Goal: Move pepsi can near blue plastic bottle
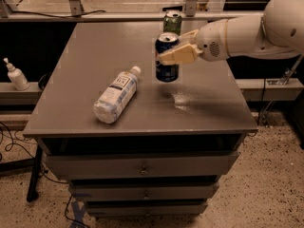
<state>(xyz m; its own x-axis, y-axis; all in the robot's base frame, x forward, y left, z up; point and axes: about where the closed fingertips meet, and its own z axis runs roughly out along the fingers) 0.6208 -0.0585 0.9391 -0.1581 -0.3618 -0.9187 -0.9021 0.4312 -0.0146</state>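
The pepsi can [166, 69] is dark blue with a silver top. My gripper [175, 55] is shut on it and holds it upright just above the grey table top [95, 51], right of centre. The blue plastic bottle [117, 95] lies on its side to the left of the can, white cap pointing toward the can. The can hangs a short way to the right of the bottle's cap end. My white arm reaches in from the right.
A green can [172, 22] stands at the table's far edge behind the gripper. A small white pump bottle [14, 75] stands on a ledge left of the table. The table has drawers [142, 167] below its front edge.
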